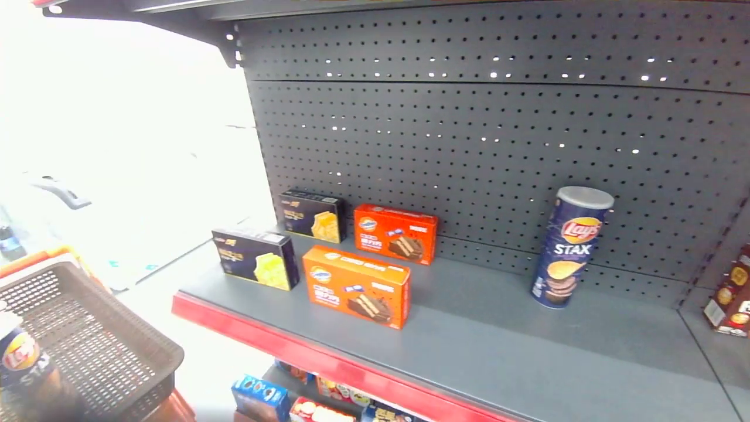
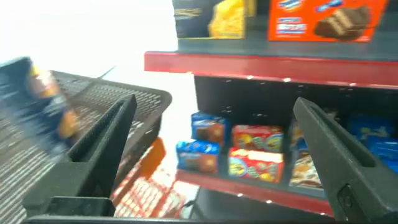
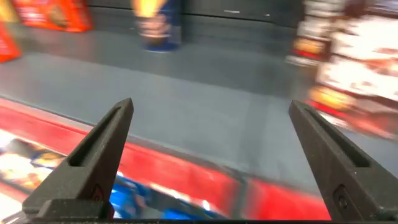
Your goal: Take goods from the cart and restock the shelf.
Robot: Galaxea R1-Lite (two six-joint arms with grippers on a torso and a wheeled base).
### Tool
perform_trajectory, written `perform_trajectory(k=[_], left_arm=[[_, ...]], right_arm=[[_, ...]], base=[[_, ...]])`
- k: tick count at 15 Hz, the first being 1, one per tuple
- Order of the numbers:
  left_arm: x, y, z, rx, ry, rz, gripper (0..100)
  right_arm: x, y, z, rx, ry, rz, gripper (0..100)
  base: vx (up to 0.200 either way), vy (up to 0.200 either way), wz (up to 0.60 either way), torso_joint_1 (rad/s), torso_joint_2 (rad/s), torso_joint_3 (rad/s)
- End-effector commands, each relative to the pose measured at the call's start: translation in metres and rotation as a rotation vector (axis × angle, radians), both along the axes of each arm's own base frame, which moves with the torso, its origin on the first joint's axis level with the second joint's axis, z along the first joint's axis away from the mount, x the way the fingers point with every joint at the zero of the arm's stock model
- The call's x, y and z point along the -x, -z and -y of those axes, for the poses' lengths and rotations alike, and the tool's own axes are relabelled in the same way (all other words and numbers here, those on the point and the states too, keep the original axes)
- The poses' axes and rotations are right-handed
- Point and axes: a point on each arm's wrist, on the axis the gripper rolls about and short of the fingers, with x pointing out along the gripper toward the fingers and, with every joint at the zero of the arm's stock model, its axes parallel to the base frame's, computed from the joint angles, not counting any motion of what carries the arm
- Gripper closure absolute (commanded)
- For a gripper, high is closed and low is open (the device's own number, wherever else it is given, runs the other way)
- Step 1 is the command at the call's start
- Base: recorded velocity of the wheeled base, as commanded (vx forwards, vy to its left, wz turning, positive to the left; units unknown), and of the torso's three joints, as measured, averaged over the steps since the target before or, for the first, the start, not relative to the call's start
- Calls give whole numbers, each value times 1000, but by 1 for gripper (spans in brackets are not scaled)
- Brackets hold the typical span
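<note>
The step in hand looks like the pick. A blue cylindrical crisp can with a pale lid (image 1: 20, 366) sits in the dark mesh plastic basket (image 1: 117, 357) of the cart, low on the robot's left, and nothing is held.

The left gripper (image 2: 214, 104) has its jaws spread wide and empty. In the left wrist view the same can (image 2: 37, 99) appears blurred inside the basket, whose rim (image 2: 143, 96) runs just behind one jaw. The can is off to the outer side of that jaw, not in the gap between the two. Through the gap show the colourful packets on the lower shelf (image 2: 249, 152).

The right gripper (image 3: 211, 104) is also wide open and empty. It faces the grey metal shelf deck (image 1: 498, 334) across its red front edge (image 1: 263, 334).

A matching blue crisp can (image 1: 567, 246) already stands upright near the perforated back panel, well apart from the boxes. Two orange biscuit boxes (image 1: 357, 286) and two dark boxes with yellow pictures (image 1: 256, 258) are grouped toward the shelf's left end.

The next move probably calls for swinging the left jaws sideways over the basket until the can's body lies between them. They would then close on its middle and lift it clear of the basket wall. The bare deck beside the standing can looks like the natural place for it.
</note>
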Motion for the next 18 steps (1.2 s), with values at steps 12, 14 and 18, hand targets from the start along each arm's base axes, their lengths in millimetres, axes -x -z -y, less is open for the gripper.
perform_trajectory(k=[12,14,18], left_arm=[[0,0,0,-1,-1,-1,0],[1,-5,0,0,3,22,0],[7,-73,-1,2,47,-4,0]], right_arm=[[0,0,0,-3,1,1,0],[0,0,0,-3,1,1,0],[0,0,0,-3,1,1,0]], base=[[0,0,500,2,3,2],[0,0,0,0,0,0],[0,0,0,0,0,0]])
